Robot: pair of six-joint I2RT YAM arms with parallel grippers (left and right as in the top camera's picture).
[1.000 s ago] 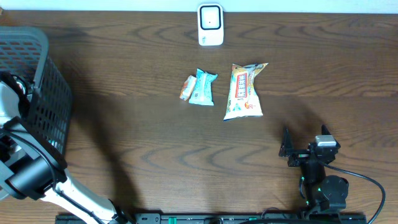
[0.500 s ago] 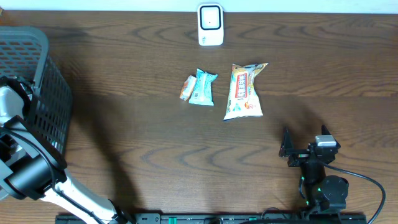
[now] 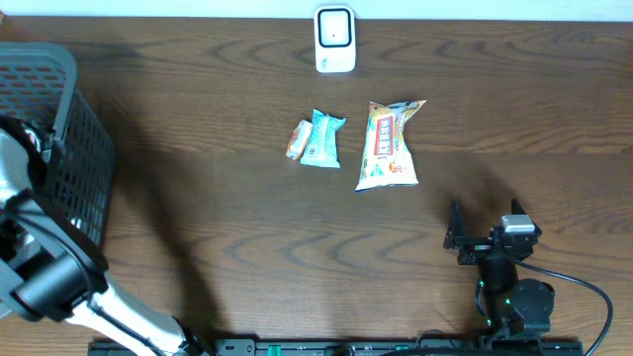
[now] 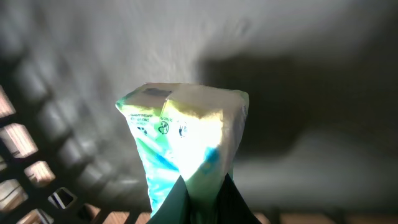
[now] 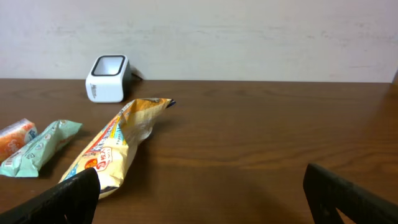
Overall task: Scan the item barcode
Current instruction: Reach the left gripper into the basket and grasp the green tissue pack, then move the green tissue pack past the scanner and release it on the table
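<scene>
Wooden table (image 3: 247,247): at nine o'clock, in the basket (image 3: 59,89), left gripper (image 4: 202,186) clamps a packet (image 4: 186,130) (green-white); right gripper (image 5: 200,194), five o'clock, gapes wide.

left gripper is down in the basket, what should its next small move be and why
Probably a straight lift. The left gripper is shut on the green and white packet, which sits down inside the basket. It likely has to rise clear of the basket's rim before it can carry the packet across to the scanner.
</scene>
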